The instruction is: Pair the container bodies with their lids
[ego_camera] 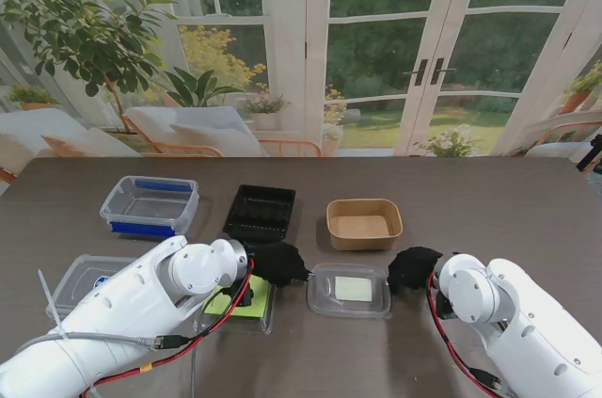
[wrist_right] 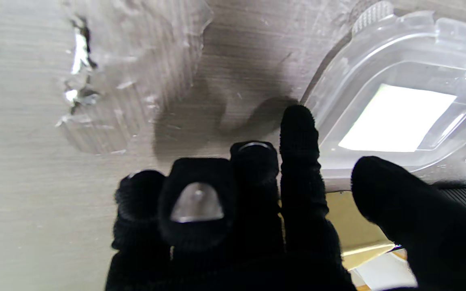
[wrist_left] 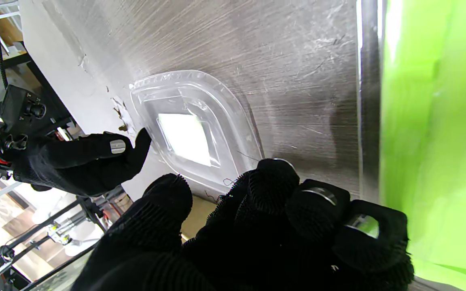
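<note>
Table (ego_camera: 527, 219): one, dark grey wood-grain top, scuffed pale patches visible in wrist views

Clear lidded tub with blue ends (ego_camera: 150, 205): one, far left, rectangular, transparent walls

Black tray (ego_camera: 260, 213): one, far centre-left, ribbed floor, shallow, just right of the blue-ended tub

Brown paper bowl (ego_camera: 364, 223): one, far centre, rounded rectangle, tan inside, uncovered, directly beyond the clear lid

Clear container (ego_camera: 80, 280): one, near left edge, partly hidden behind the left forearm; body or lid cannot be told

Clear tray with lime-green sheet (ego_camera: 254, 309): one, near centre-left, largely covered by the left wrist

Clear lid (ego_camera: 349, 290): one, near centre, between the two hands; flat on the table, transparent, rounded-rectangle rim with stepped border, pale square panel at the middle; same outline as the brown bowl

Left hand (ego_camera: 279, 262): black-gloved, at the lid's left edge, fingers curled loosely, nothing gripped; contact with the rim cannot be told

Right hand (ego_camera: 412, 268): black-gloved, at the lid's right edge, index finger and thumb extended and parted, remaining fingers curled, nothing gripped; fingertip (wrist_right: 295, 117) just beside the rim
</note>
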Available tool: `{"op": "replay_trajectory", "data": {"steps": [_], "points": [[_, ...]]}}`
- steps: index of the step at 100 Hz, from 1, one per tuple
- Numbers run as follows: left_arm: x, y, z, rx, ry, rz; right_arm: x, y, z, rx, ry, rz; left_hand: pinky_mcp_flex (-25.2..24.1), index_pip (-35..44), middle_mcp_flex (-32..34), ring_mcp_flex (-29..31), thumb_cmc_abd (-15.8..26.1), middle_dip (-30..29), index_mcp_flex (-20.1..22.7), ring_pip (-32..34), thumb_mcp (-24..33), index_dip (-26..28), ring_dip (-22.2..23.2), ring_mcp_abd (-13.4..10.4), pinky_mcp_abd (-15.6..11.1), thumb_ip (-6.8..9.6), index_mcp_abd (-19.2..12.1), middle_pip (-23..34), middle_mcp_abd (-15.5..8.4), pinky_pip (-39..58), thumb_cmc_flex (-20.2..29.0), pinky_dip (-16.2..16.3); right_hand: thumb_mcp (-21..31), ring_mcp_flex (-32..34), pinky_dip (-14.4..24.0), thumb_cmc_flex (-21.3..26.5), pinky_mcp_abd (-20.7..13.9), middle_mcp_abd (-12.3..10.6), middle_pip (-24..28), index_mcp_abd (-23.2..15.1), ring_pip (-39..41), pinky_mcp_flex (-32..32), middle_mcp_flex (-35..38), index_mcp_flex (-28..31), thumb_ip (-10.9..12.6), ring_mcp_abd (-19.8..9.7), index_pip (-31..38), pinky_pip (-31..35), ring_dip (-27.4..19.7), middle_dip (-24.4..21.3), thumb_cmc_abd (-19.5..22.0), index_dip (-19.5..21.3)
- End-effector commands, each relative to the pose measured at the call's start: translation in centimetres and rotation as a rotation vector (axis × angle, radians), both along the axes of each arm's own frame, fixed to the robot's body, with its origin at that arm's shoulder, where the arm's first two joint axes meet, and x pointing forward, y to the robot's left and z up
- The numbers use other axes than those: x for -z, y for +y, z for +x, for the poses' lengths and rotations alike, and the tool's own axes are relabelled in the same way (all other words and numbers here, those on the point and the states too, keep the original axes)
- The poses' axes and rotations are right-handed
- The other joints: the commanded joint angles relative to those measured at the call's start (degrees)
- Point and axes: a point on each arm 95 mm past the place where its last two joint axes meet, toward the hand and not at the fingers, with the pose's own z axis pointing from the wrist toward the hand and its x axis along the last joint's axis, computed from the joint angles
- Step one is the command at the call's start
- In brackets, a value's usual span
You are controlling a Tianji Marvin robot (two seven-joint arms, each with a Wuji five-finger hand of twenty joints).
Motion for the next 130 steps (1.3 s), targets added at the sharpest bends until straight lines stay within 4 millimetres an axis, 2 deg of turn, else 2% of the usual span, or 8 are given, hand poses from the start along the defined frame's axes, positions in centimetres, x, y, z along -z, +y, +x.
{"op": "replay_trajectory", "data": {"steps": [1, 23, 70, 82, 95, 108, 130], "points": [[-0.1, 0.0, -0.2, 0.009, 0.010, 0.009, 0.2, 0.2, -0.4, -0.009, 0.017, -0.006, -0.2, -0.7, 0.2, -0.5, 1.9, -0.6, -0.8, -0.6, -1.3, -0.4, -0.6, 3.9, -3.4, -0.84, 3.1, -0.4, 0.3, 1.3, 0.1, -1.2, -1.0, -0.9, 0.8, -2.8, -1.2, -1.5, 0.2, 0.5, 0.4, 10.0, -1.2, -1.6, 1.7, -0.8, 0.2, -0.1, -0.5, -0.7, 1.5, 0.9], [-0.2, 0.1, -0.5, 0.017, 0.023, 0.039, 0.1, 0.1, -0.5, -0.009, 0.023, -0.011, 1.5, -0.2, 1.1, 0.9, 2.1, -0.6, 0.3, 0.0, -1.5, -0.3, -0.7, 3.5, -3.2, -0.85, 3.4, 0.2, -0.1, 2.2, 0.3, -1.5, -1.4, -1.0, 0.8, -2.9, -1.1, -1.5, 0.2, 1.3, 0.3, 10.0, -1.4, -2.7, 1.7, -0.8, 0.1, -0.1, -0.5, -0.8, 1.6, 1.2], [0.7, -0.9, 0.1, 0.056, 0.072, 0.067, 0.1, 0.2, -0.8, -0.014, 0.036, 0.001, 3.9, -0.6, 1.8, 2.6, 2.6, 0.4, -0.6, 2.3, -2.3, -0.4, -0.7, 2.7, -3.3, -0.90, 4.5, 2.4, -0.8, 4.7, 0.9, -2.3, -1.8, -0.9, 0.9, -3.0, -1.0, -1.4, 0.2, 0.8, 0.4, 9.9, -1.1, -3.0, 1.8, -0.6, -0.3, 0.0, -0.5, -0.9, 1.9, 1.6], [0.8, -1.0, 0.1, 0.060, 0.074, 0.067, 0.1, 0.2, -0.9, -0.013, 0.035, 0.005, 3.9, -0.7, 1.7, 2.2, 2.7, 0.4, -0.7, 2.3, -2.6, -0.4, -0.8, 2.6, -3.3, -0.87, 4.4, 2.4, -0.8, 4.8, 1.0, -2.5, -1.8, -0.5, 0.9, -2.9, -0.9, -1.3, 0.3, -0.2, 0.4, 10.1, -0.8, -5.7, 1.8, -0.7, -1.2, 0.1, -0.5, -0.9, 1.7, 1.5], [0.8, -1.0, 0.0, 0.057, 0.070, 0.070, -0.2, 0.1, -1.1, 0.001, 0.025, 0.027, 3.9, -0.7, 1.7, 2.2, 2.8, 0.4, -0.8, 2.4, -3.1, -0.4, -1.0, 2.5, -3.3, -0.83, 4.3, 2.4, -0.8, 4.9, 1.3, -2.7, -1.1, 1.2, 0.9, -2.4, 0.9, -0.1, -1.0, -0.3, -0.4, 11.1, 2.0, -8.9, 1.7, 1.9, -1.6, 0.2, -1.0, -2.1, 1.1, 2.1], [0.8, -0.9, -0.1, 0.054, 0.067, 0.074, -0.4, 0.1, -1.1, 0.008, 0.026, 0.033, 3.8, -0.6, 1.6, 2.2, 2.8, 0.3, -0.6, 2.3, -3.3, -0.4, -1.0, 2.8, -3.3, -0.81, 4.2, 2.2, -0.6, 4.9, 1.4, -2.7, -0.5, 3.4, 0.7, -2.4, 2.6, 0.6, -2.5, 1.3, -0.9, 13.1, 5.8, -12.0, 1.6, 4.1, -1.3, 0.5, -1.2, -3.5, 0.7, 2.7], [0.9, -0.7, -0.4, 0.045, 0.065, 0.075, -0.5, 0.1, -1.2, 0.009, 0.044, 0.036, 3.4, -0.7, 1.4, 1.9, 2.9, 0.3, -0.9, 2.1, -3.6, -0.4, -1.0, 2.7, -3.5, -0.79, 4.1, 2.1, -0.7, 4.6, 1.5, -2.8, 0.1, 3.2, 0.0, -2.3, 5.6, 1.6, -6.0, 4.0, 0.8, 17.0, 12.5, -12.7, 1.4, 6.5, -1.7, 0.5, 0.7, -6.2, 0.3, 2.7]]}}
